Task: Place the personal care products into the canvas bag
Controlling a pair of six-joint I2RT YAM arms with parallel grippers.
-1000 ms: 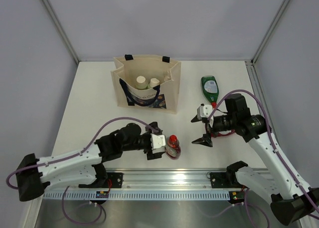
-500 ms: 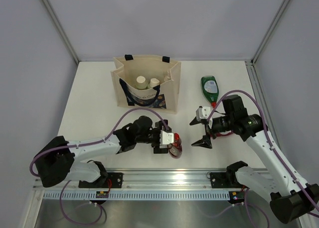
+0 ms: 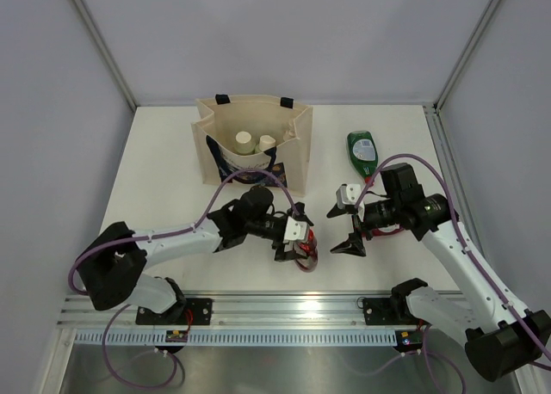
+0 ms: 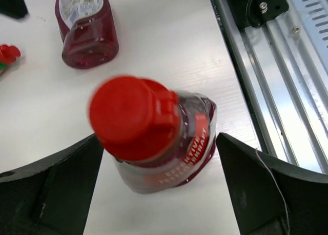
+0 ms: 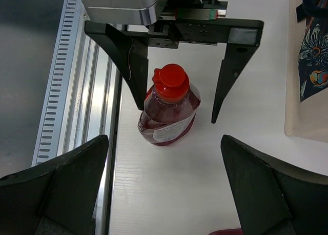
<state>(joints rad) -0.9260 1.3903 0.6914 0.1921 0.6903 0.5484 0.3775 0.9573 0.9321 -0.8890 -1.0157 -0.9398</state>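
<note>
A red squeeze bottle (image 3: 302, 251) with a red cap stands upright near the table's front edge, also in the left wrist view (image 4: 154, 137) and the right wrist view (image 5: 169, 109). My left gripper (image 3: 297, 242) is open, with a jaw on each side of this bottle and a gap on one side only. My right gripper (image 3: 344, 228) is open and empty, facing that bottle. A second red bottle (image 4: 84, 30) lies by it. The dark green bottle (image 3: 362, 152) lies at the right. The canvas bag (image 3: 293, 157) holds two cream-capped cylinders (image 3: 244, 140).
The metal rail (image 3: 293, 312) runs along the near table edge, close beside the standing bottle, and also shows in the right wrist view (image 5: 82, 117). The bag's printed front (image 5: 313, 65) is at the right of that view.
My left arm has swung right and forward, bringing its open jaws from beside the red bottle to either side of it. My right gripper has barely moved.
</note>
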